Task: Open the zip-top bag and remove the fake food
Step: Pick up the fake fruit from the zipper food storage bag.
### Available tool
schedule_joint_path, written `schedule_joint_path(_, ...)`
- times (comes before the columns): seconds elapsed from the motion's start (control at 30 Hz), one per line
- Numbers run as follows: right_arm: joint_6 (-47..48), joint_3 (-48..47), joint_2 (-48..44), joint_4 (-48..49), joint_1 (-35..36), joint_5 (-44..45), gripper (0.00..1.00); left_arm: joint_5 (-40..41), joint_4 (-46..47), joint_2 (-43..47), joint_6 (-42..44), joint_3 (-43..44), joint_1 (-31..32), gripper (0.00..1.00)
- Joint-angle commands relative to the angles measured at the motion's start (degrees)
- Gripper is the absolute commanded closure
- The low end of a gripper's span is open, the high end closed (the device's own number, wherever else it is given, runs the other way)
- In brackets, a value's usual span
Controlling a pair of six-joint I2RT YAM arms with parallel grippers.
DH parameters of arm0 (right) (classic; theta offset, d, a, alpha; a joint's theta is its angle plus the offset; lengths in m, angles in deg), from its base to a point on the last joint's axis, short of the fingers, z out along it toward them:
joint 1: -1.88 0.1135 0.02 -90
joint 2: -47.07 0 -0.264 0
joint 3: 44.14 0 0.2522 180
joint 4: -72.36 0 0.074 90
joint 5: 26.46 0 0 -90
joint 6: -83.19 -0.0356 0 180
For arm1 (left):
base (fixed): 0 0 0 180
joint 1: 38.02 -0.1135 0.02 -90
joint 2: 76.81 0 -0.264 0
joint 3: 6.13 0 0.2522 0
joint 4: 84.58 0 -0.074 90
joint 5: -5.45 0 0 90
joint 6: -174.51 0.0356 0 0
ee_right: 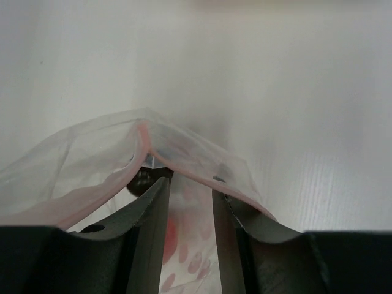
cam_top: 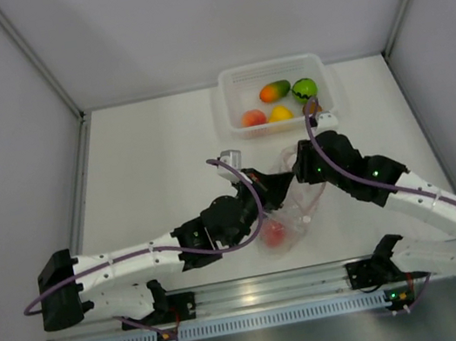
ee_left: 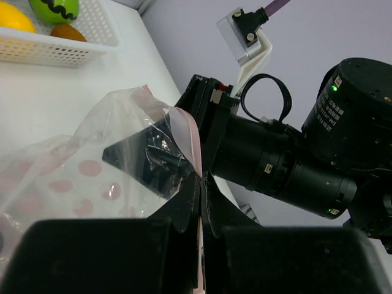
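Left gripper (ee_left: 200, 184): jaws pressed tight together, pinching the pink zip strip (ee_left: 195, 144) of the zip-top bag (ee_left: 79, 165).
Right gripper (ee_right: 188, 187): jaws partly spread with a gap between them. The bag's mouth lies over the fingertips, which poke into the bag. They do not look to be pinching anything.
Zip-top bag: clear and crinkly, in the middle of the table (cam_top: 148, 167) between the two grippers, mouth lifted up.
Inside the bag: one pink-red fruit (cam_top: 273, 233), at the near end.
White tray (cam_top: 226, 82): at the far side, well apart from the bag.
In the tray: mango (cam_top: 274, 91), green fruit with black marks (cam_top: 305, 89), peach-orange fruit (cam_top: 253, 118), yellow fruit (cam_top: 280, 114), brown fruit (cam_top: 312, 108).
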Motion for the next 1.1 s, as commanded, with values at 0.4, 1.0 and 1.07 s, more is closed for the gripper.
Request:
schedule_joint_path(0.4,4.32,-8.1,5.24,-9.49,1.49,7.18,0.66,5.45,4.75,6.53,2.1,-6.7,0.12,1.0)
schedule_joint_path(1.0,1.77,-1.07,14.47,-0.88,8.35,7.61,0.67,4.76,4.04,6.36,-0.28,-8.82,-0.05,1.0)
schedule_joint_path(1.07,1.77,-0.19,16.22,0.35,8.35,7.69,0.67,4.23,4.04,6.53,-0.54,-8.91,-0.05,1.0)
